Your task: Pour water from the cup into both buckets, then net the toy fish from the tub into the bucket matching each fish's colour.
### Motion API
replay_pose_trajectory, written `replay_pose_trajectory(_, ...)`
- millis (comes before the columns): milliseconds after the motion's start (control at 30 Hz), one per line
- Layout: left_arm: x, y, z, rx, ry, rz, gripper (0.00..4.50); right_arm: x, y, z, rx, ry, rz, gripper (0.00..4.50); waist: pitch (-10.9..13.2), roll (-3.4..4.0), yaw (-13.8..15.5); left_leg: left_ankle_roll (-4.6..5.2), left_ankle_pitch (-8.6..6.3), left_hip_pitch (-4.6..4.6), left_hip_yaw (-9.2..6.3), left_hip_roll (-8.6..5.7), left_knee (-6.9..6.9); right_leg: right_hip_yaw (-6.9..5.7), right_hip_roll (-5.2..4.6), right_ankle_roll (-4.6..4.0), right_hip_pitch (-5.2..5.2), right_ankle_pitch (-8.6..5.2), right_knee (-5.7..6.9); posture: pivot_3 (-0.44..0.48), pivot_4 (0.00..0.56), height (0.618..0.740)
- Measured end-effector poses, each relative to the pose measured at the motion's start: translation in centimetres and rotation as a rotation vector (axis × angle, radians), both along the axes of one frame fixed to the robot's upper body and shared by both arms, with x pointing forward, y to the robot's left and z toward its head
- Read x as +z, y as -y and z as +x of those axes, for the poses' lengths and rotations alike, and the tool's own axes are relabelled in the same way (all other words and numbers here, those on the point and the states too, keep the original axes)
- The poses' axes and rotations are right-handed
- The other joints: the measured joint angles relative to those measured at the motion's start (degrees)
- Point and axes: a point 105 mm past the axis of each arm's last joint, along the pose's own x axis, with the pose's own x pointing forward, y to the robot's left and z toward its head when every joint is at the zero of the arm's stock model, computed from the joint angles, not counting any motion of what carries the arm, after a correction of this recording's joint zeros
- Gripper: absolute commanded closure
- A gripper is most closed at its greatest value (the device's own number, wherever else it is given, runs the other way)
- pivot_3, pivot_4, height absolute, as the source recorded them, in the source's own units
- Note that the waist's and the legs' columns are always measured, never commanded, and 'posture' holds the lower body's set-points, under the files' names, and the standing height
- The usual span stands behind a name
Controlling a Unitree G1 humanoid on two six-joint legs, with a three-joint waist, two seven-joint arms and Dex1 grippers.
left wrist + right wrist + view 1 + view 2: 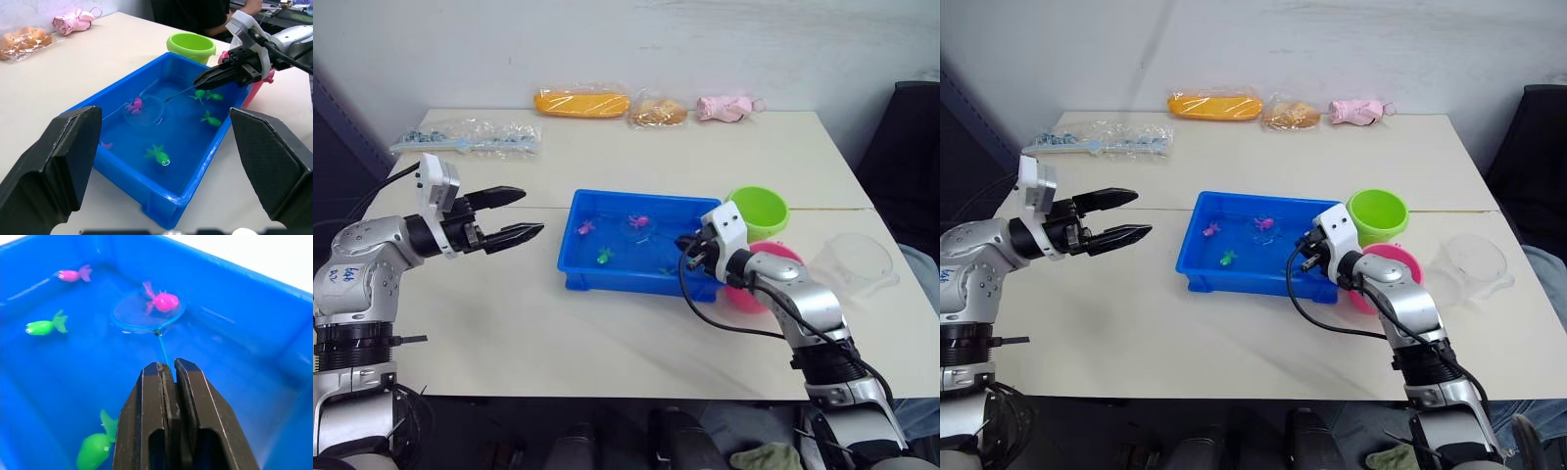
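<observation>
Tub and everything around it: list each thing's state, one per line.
tub: on the table, holds water and fish
net: hoop in the tub, a pink fish over it
right gripper: shut on the net's handle
left gripper: open, empty, above the table beside the tub
green bucket: upright
pink bucket: upright, partly behind the right arm
cup: upright on the table

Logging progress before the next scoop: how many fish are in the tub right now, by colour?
Pink fish: 2
Green fish: 4
Total: 6
</observation>
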Motion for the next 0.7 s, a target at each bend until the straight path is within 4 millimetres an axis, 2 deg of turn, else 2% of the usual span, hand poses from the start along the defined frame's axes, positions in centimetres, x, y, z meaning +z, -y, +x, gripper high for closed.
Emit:
replay_pose_trajectory(133, -0.1, 0.3, 0.1, -0.016, -0.005, 0.002, 0.02, 0.7, 0.4, -0.9, 0.015, 0.039, 0.003, 4.50, 0.0, 0.00, 0.0, 0.00, 0.00, 0.00, 0.00, 0.00, 0.00, 0.00, 0.00, 0.00, 0.00, 0.00, 0.00, 0.000, 0.150, 0.740)
replay_pose_trajectory(333, -0.2, 0.7, 0.4, -0.035, -0.012, -0.011, 0.02, 1.9, 2.0, -3.1, 0.024, 0.087, 0.010, 4.50, 0.0, 0.00, 0.2, 0.00, 0.00, 0.00, 0.00, 0.00, 0.00, 0.00, 0.00, 0.00, 0.01, 0.00, 0.01, 0.000, 0.150, 0.740)
replay_pose_trajectory(700, -0.5, 2.5, 1.2, -0.109, -0.021, -0.028, 0.02, 1.5, 4.4, -6.4, -0.010, 0.052, -0.010, 4.50, 0.0, 0.00, 0.2, -0.01, 0.00, 0.03, -0.01, -0.01, 0.01, 0.02, 0.02, 0.00, 0.02, 0.00, 0.03, 0.000, 0.150, 0.740)
